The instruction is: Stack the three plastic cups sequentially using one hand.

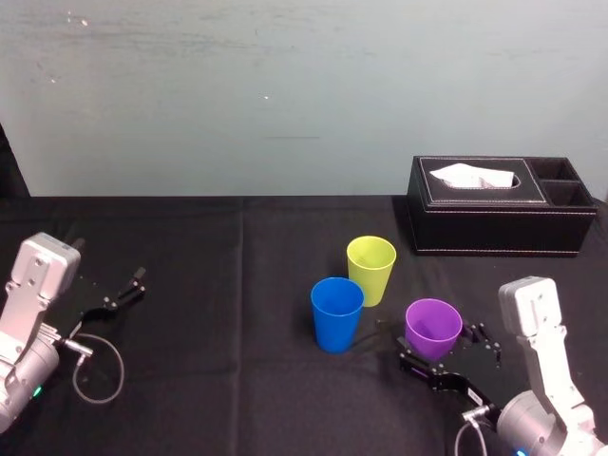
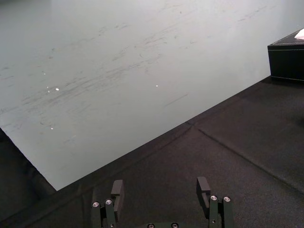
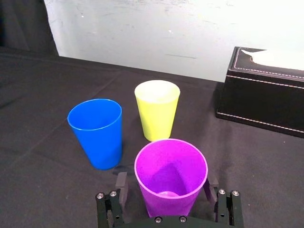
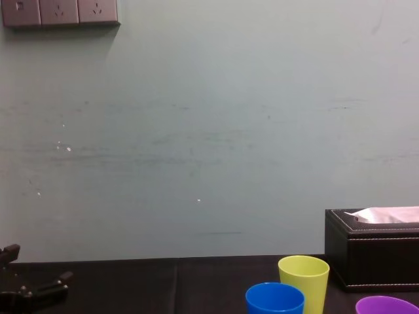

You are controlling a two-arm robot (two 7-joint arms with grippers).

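- Head view: three plain tapered plastic tumblers are seen standing upright and apart on the black cloth-covered tabletop [image 1: 209,285], in front of a black leather-look tissue box [image 1: 503,218].
- The yellow-green cup [image 1: 370,269] is placed farthest back, and the blue cup [image 1: 337,313] just beside it, to its left and nearer the robot.
- The purple cup [image 1: 433,328] is set to their right, nearest the robot.
- The right gripper [image 3: 165,180] is held low at the purple cup. Its fingers [image 3: 122,183] are spread to either side of the cup's lower wall and are not clamped on it.
- The left gripper [image 1: 119,293] is parked at the far left, its fingers spread on nothing.
- No cup is nested yet, so the step in hand is judged to be the first grasp.
- Next, a gentle squeeze on the thin wall is called for. The cup must then be lifted above the neighbouring rims and lowered straight into another cup.
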